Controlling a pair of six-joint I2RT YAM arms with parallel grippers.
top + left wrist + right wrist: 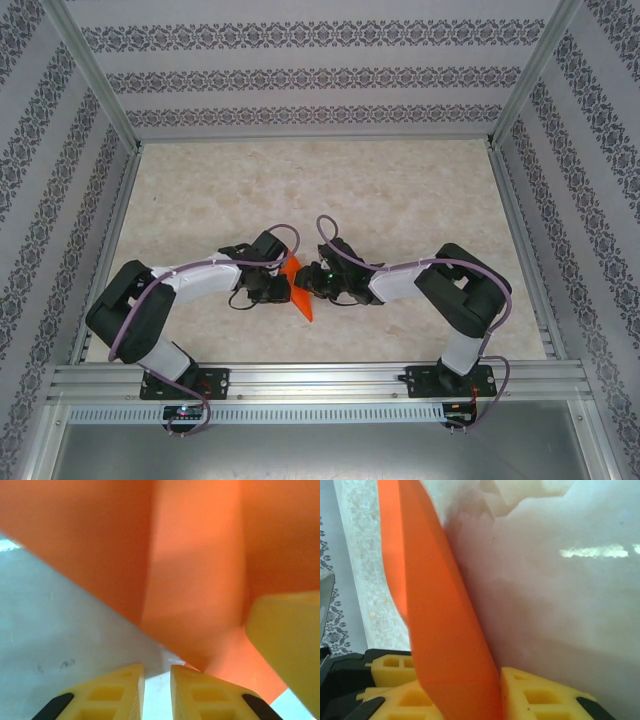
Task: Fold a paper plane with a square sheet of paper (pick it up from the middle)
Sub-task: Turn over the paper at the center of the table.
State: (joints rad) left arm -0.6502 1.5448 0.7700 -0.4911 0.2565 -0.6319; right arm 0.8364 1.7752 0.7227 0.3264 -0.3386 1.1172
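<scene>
Top external view: the paper plane (pixel 299 290), a narrow orange dart, sits between the 2 arm tips near the table's (pixel 400 200) front middle, partly hidden by them. The left gripper (pixel 157 667) has its fingers a narrow slit apart, with bare table showing through and blurred paper beyond. On the right gripper (pixel 451 670), paper covers the finger gap, so I cannot tell if it pinches.

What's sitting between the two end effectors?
The folded orange paper, directly between the left end effector and the right end effector; the top view shows it.
</scene>
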